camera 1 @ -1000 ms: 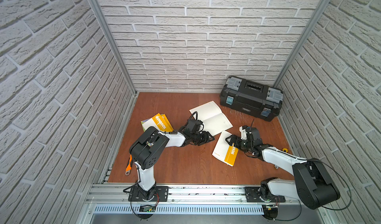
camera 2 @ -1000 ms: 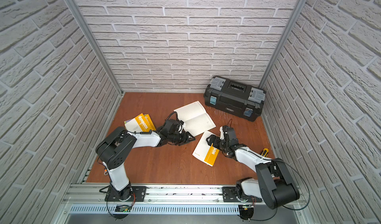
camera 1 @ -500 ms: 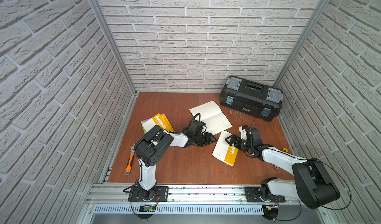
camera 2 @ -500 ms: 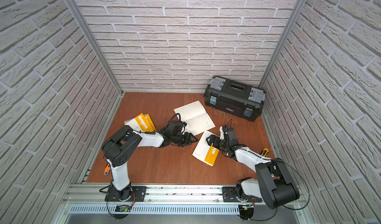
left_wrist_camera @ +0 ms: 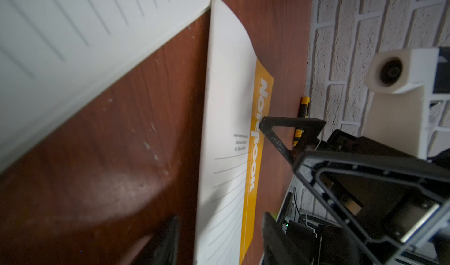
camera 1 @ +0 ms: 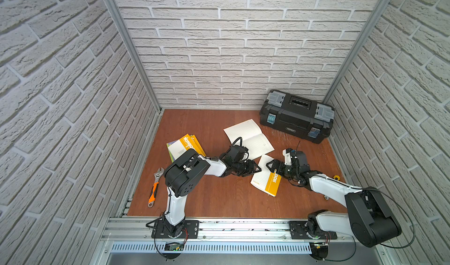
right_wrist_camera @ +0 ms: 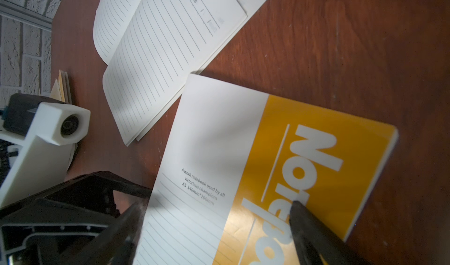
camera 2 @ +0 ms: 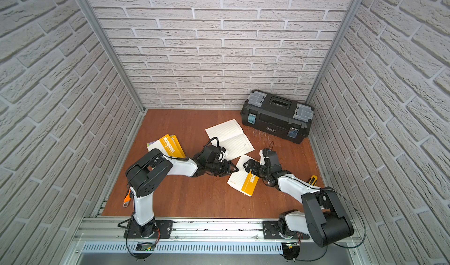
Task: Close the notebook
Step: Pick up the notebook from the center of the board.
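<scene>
I have the open notebook (camera 1: 248, 139) lying flat just before the toolbox (camera 1: 295, 120) and behind both arms, its spine crosswise, so one page faces the arm bases. The closed notebook (camera 1: 265, 181) lies in front of it, between my grippers. The left gripper (camera 1: 256, 170), jaws apart at that cover's edge, is nearer the open pages; the right gripper (camera 1: 270, 166) is spread over the cover
</scene>
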You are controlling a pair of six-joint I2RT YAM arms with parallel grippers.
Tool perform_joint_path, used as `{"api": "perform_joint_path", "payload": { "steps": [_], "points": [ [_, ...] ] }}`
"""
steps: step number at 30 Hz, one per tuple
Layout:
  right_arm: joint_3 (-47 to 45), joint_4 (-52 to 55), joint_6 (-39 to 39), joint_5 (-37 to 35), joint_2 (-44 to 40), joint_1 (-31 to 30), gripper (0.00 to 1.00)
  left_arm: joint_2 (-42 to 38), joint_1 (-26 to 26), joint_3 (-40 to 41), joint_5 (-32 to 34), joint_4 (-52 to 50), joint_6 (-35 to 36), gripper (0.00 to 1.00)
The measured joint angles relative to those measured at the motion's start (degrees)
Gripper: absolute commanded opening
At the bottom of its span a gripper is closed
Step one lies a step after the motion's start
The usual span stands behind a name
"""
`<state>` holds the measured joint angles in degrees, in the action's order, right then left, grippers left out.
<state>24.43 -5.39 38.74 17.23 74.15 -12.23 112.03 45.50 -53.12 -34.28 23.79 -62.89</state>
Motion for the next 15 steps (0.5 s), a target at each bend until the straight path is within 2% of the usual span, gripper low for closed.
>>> {"api": "perform_joint_path", "payload": {
  "steps": [6,13,15],
  "points": [
    [-0.02,-0.02,-0.02,0.02,0.04,0.0,0.94,2.4,0.74,-1.27,-0.68,3.06,-1.27,0.46],
    [-0.02,-0.11,-0.04,0.04,0.09,0.0,0.94,4.04,1.33,-2.78,-0.9,3.1,-1.27,0.35],
    [-0.02,-0.61,-0.15,0.13,0.39,0.0,0.94,4.04,1.4,-2.78,-0.74,2.58,-1.11,0.29]
  ]
}}
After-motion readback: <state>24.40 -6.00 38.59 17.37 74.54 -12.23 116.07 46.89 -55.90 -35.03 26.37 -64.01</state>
